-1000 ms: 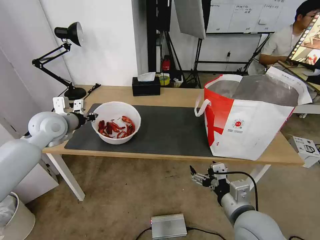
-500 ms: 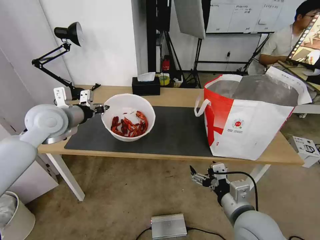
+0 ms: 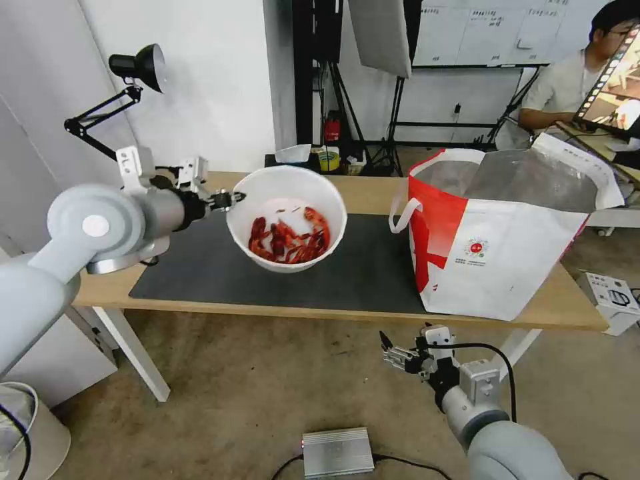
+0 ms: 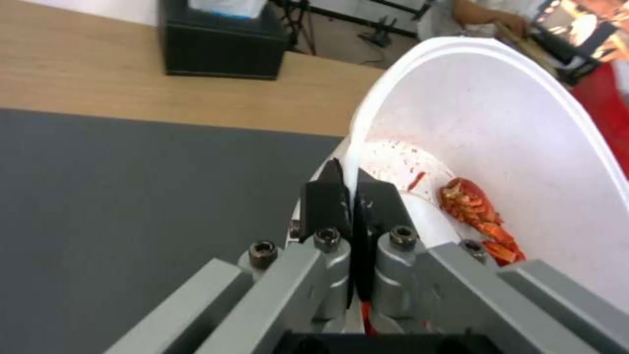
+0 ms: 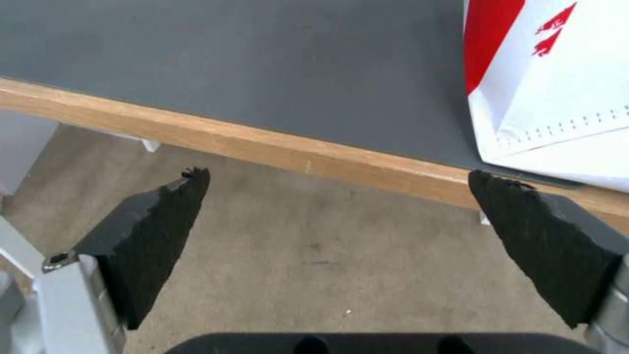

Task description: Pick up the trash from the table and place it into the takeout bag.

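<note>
1. Gripping confirmed: the white bowl (image 3: pixel 287 217) is pinched at its left rim by the left gripper (image 3: pixel 231 198); in the left wrist view the two black fingers (image 4: pixel 323 201) are clamped on either side of the rim wall.
2. The bowl is held clear of the dark grey mat (image 3: pixel 200 267), tilted with its opening toward the near side. Red crayfish shells (image 3: pixel 288 241) are piled in the low part of the bowl.
3. The bowl is placed above the left-centre of the table (image 3: pixel 363 193), well apart from the takeout bag (image 3: pixel 507 233).
4. The takeout bag is stood upright at the right end of the table, mouth open, foil lining exposed, partly on the mat's right edge.
5. The right gripper (image 3: pixel 393 353) is parked just in front of the table's near edge, over the floor, near the bag's front corner. Its pads (image 5: pixel 164 221) are spread wide with nothing between them.
6. A black tissue box (image 4: pixel 219 42) is seen at the far side of the table, behind the bowl.
</note>
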